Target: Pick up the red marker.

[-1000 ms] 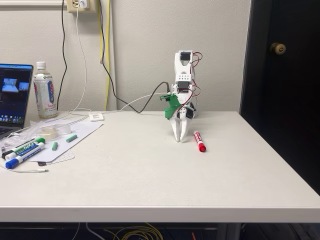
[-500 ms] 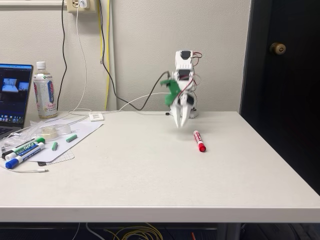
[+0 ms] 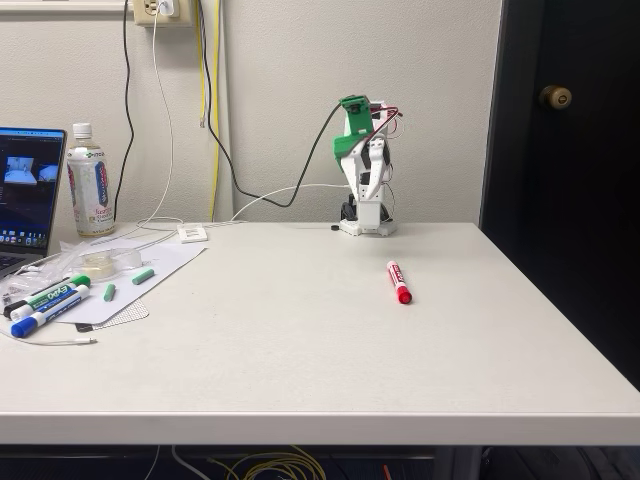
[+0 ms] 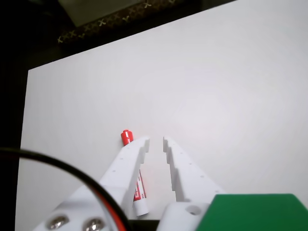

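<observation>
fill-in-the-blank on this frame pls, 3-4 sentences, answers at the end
1. The red marker lies flat on the white ____.
2. In the wrist view the gripper has its fingers slightly apart and holds ____.
3. In the fixed view the green-capped marker and blue-capped marker lie near the table's ____ edge.
4. The bottle stands upright next to the ____.

Missing words: table; nothing; left; laptop

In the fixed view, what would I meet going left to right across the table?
Laptop → drink bottle → green marker → robot arm with its claw → red marker.
</observation>
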`<action>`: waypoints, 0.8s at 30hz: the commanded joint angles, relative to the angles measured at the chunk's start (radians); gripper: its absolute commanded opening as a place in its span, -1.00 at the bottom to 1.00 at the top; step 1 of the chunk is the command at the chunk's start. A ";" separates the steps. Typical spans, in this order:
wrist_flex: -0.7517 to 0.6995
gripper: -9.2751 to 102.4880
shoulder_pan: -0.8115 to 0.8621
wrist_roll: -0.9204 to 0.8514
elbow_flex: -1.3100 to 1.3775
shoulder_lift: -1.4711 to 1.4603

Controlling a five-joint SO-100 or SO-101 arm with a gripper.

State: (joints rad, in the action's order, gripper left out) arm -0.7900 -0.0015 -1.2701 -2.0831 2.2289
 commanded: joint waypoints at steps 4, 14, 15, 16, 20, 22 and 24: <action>-0.106 -0.74 -0.020 -0.034 0.104 0.057; -0.236 -0.77 -0.044 -0.052 0.118 0.040; -0.239 -0.77 -0.049 -0.049 0.120 0.034; -0.242 -0.78 -0.055 -0.043 0.124 0.018; -0.267 -0.80 -0.084 -0.021 0.167 -0.071; -0.256 -0.77 -0.094 -0.014 0.167 -0.098; -0.244 -0.69 -0.100 -0.014 0.167 -0.127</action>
State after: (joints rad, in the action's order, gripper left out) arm -1.0508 -0.0920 -1.2901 -1.9712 2.1200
